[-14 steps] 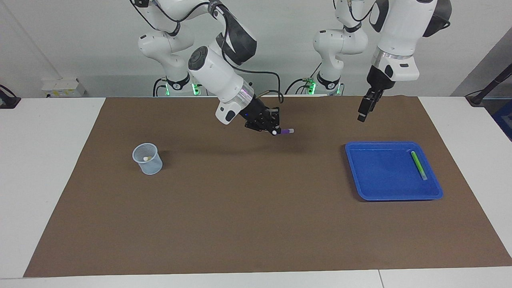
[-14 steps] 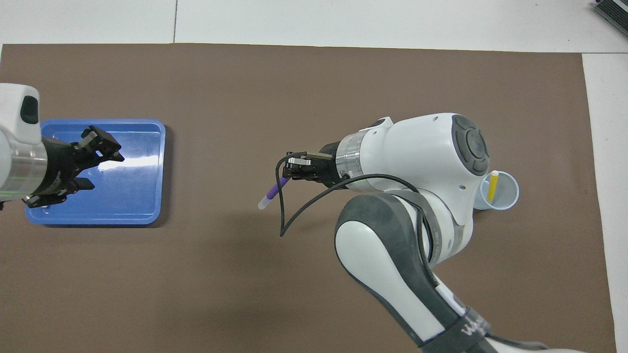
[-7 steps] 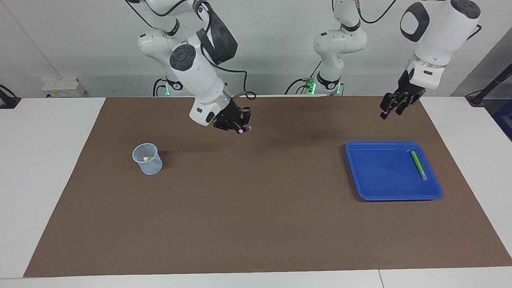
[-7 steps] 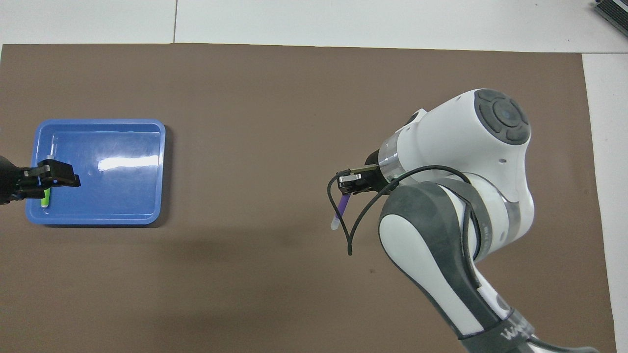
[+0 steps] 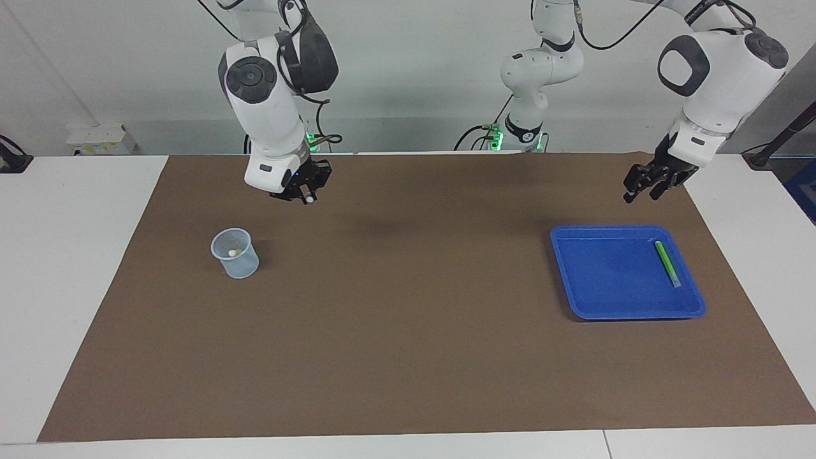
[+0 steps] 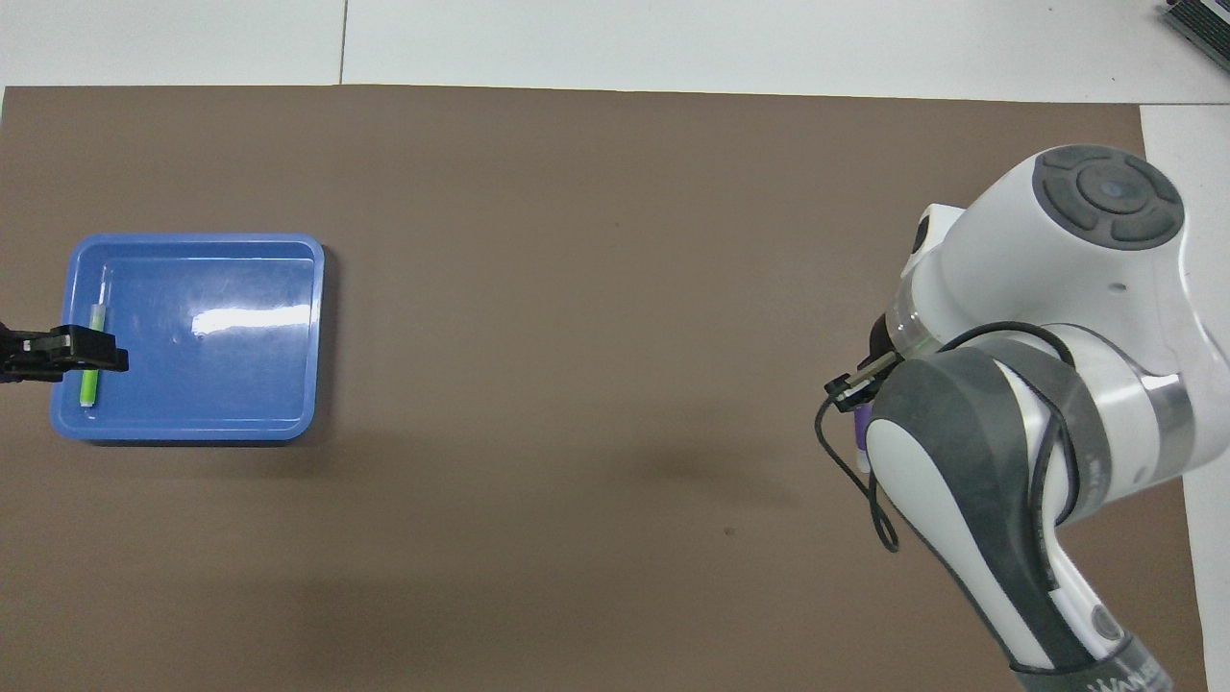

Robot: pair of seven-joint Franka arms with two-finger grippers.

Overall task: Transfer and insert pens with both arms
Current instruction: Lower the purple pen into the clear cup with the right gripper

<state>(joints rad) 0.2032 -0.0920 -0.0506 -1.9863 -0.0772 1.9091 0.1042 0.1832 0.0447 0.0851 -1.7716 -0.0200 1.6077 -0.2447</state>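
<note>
My right gripper [image 5: 299,189] is shut on the purple pen [image 5: 307,199], whose pale end points level toward my side of the table. It hangs over the mat a short way from the pale blue cup [image 5: 235,254]. The yellow pen [image 5: 231,253] stands in that cup. In the overhead view only a bit of the purple pen [image 6: 862,424] shows below the right gripper [image 6: 851,389], and the arm hides the cup. The green pen [image 5: 667,262] lies in the blue tray [image 5: 599,274], also seen from overhead [image 6: 89,381]. My left gripper [image 5: 645,186] is open and empty, raised over the tray's [image 6: 211,384] edge.
A brown mat [image 5: 408,331] covers the table between white margins. The cup stands toward the right arm's end and the tray toward the left arm's end.
My right gripper has carried the purple pen from over the mat's middle toward the cup and turned its tip toward my side of the table. My left gripper has swung outward to the tray's end.
</note>
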